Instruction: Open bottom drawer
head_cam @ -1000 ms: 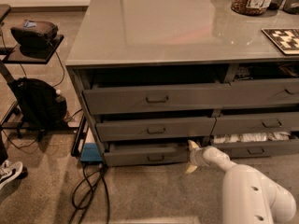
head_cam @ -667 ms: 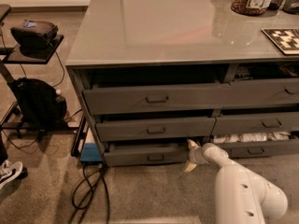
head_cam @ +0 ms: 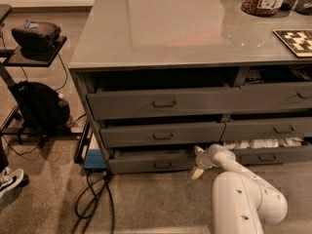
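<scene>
The bottom drawer (head_cam: 146,162) is the lowest dark grey front in the left column, with a small central handle (head_cam: 162,164). It stands slightly pulled out, with a dark gap above its front. My gripper (head_cam: 197,162) is at the drawer's right end, low near the floor, to the right of the handle. Its two cream fingers (head_cam: 198,150) stand apart, one above the other, and hold nothing. My white arm (head_cam: 243,199) reaches in from the lower right.
To the right is a like drawer (head_cam: 265,156) showing white bundles (head_cam: 263,143). Two wider drawers (head_cam: 156,103) stand ajar above. Cables (head_cam: 95,199) and a blue box (head_cam: 95,160) lie left of the cabinet. A black bag (head_cam: 39,106), a side stand (head_cam: 34,55) and a shoe (head_cam: 10,179) are at left.
My gripper has shifted slightly left toward the bottom drawer's right end, and the arm's big white link has moved with it. The drawers have not visibly moved.
</scene>
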`<move>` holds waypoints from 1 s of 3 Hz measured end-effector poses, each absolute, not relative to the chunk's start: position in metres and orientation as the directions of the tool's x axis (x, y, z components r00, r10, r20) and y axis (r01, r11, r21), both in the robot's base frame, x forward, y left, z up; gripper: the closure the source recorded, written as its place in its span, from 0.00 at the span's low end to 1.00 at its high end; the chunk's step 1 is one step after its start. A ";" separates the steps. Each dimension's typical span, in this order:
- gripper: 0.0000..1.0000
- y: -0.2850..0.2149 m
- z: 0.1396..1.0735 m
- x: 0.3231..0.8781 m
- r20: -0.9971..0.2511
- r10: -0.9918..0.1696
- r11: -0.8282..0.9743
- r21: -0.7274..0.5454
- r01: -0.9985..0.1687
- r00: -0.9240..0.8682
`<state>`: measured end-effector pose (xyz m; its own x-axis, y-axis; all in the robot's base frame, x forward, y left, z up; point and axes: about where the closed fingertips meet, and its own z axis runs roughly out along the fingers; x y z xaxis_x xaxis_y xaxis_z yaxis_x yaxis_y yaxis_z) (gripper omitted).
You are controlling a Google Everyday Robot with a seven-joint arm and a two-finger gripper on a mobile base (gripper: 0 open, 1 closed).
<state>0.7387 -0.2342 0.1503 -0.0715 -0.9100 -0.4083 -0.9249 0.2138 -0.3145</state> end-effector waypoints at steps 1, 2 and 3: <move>0.19 -0.233 0.147 0.740 -0.410 -0.908 0.212 -0.279 -0.937 -0.084; 0.43 -0.233 0.147 0.740 -0.410 -0.908 0.212 -0.279 -0.937 -0.084; 0.66 -0.233 0.147 0.740 -0.410 -0.908 0.212 -0.279 -0.937 -0.084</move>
<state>0.7396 -0.2329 0.1469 -0.0838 -0.9082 -0.4101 -0.9367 0.2122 -0.2785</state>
